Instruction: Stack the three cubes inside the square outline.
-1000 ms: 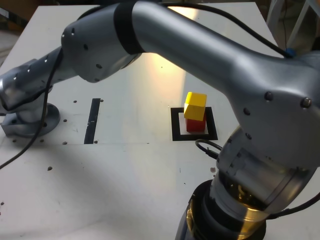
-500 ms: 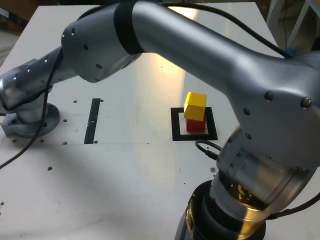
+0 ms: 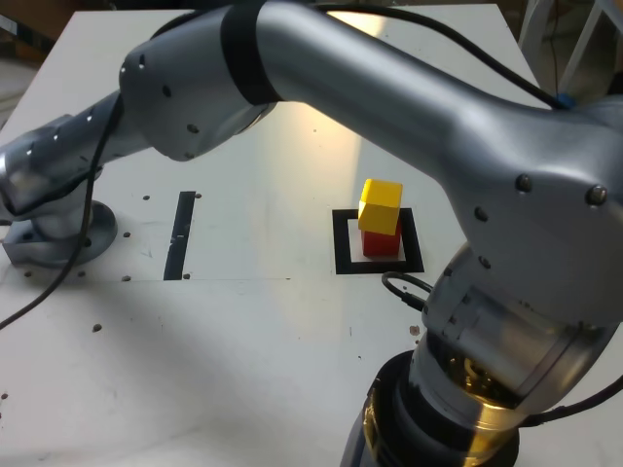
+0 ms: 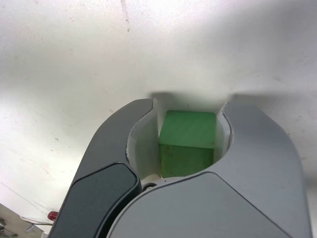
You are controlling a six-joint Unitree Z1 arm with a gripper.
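Note:
In the wrist view a green cube sits between the two grey fingers of my gripper, which is shut on it just over the white table. The exterior view shows a yellow cube resting slightly askew on a red cube. Both stand inside the black square outline. In that view the gripper and the green cube are hidden below the arm's wrist at the bottom right, in front of the outline.
A narrow black strip lies on the white table toward the exterior view's left. The arm's base stands at the far left, and its long link arches over the table's middle. A black cable hangs beside the wrist.

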